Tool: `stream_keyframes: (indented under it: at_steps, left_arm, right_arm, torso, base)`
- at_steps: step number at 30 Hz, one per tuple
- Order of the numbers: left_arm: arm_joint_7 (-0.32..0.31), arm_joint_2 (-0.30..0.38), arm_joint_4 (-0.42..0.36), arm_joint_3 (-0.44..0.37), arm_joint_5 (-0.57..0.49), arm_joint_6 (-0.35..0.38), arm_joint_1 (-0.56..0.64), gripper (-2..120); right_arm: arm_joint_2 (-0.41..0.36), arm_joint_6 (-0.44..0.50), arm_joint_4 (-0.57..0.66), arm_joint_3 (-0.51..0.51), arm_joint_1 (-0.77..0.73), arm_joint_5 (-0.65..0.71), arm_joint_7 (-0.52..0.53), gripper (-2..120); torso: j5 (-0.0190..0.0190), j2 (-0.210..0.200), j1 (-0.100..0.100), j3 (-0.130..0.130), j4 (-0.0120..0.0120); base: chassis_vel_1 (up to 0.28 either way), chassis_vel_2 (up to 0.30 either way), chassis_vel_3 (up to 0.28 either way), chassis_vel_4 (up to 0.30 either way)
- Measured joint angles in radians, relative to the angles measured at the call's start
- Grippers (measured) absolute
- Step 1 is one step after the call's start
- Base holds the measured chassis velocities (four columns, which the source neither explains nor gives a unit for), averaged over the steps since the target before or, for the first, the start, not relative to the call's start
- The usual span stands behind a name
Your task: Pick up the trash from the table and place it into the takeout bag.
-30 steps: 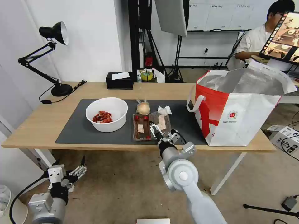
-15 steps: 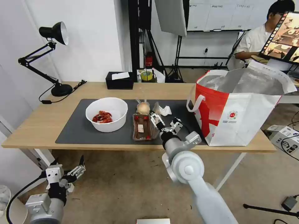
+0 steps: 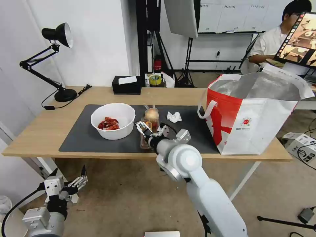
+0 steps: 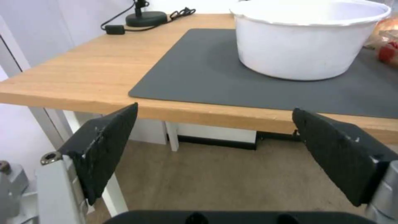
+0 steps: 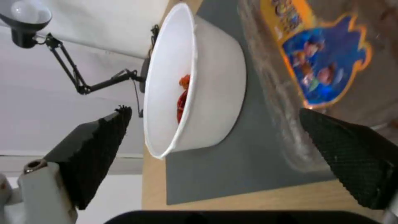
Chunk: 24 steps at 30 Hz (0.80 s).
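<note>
The white bowl [image 3: 113, 121] with red shells sits on the dark mat [image 3: 82, 140] of the table [image 3: 36, 135]. Right of it lies the clear food tray [image 3: 144, 140], mostly hidden under my right gripper [image 3: 152, 129], which hangs open just above it. In the right wrist view the bowl [image 5: 207, 77] and the tray [image 5: 315, 62] with its colourful label lie between the open fingers [image 5: 99, 140]. Behind the tray are the small bag with a tan lump [image 3: 151, 114] and the crumpled tissue [image 3: 173, 116]. The takeout bag [image 3: 253, 115] stands open at the table's right end. My left gripper [image 3: 69, 179] hangs open below the table's front edge.
A black desk lamp [image 3: 62, 93] and its cord occupy the back left corner. A black tissue box [image 3: 126, 86] and a tape roll [image 3: 154, 80] stand at the back edge. In the left wrist view the table edge [image 4: 199, 112] runs right before the fingers.
My right gripper swung left from the tray's right side to above it, near the bowl. The tray's right half folded over onto its left half. The left arm rose slightly.
</note>
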Motion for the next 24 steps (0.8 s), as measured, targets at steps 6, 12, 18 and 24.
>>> stream_keyframes:
  at_steps: [6, 12, 18, 24]
  left_arm:
    - [0.0, 0.003, 0.0, 0.004, 0.0, 0.0, -0.007, 100]
    - [0.001, 0.008, -0.005, 0.004, -0.003, 0.0, -0.009, 100]
    - [0.002, 0.01, -0.008, 0.004, -0.004, 0.0, -0.011, 100]
    - [0.004, 0.007, -0.014, 0.005, -0.004, 0.0, -0.01, 100]
  right_arm:
    - [-0.092, -0.049, -0.019, -0.01, 0.024, -0.192, -0.188, 100]
    - [-0.247, -0.164, -0.085, -0.036, 0.167, -0.525, -0.51, 100]
    - [-0.346, -0.188, -0.169, -0.083, 0.299, -0.709, -0.743, 100]
    - [-0.388, -0.246, -0.242, -0.134, 0.373, -0.79, -0.881, 84]
  torso:
    - [0.0001, 0.0, 0.0, 0.0, 0.0]
    - [0.0004, 0.0, 0.0, 0.0, -0.0002]
    - [0.0002, 0.0, 0.0, 0.0, 0.0]
    - [0.0001, 0.0, 0.0, 0.0, -0.0001]
  base:
    - [0.0, 0.0, 0.0, 0.0]
    - [0.0, 0.0, 0.0, 0.0]
    - [0.0, 0.0, 0.0, 0.0]
    - [0.0, 0.0, 0.0, 0.0]
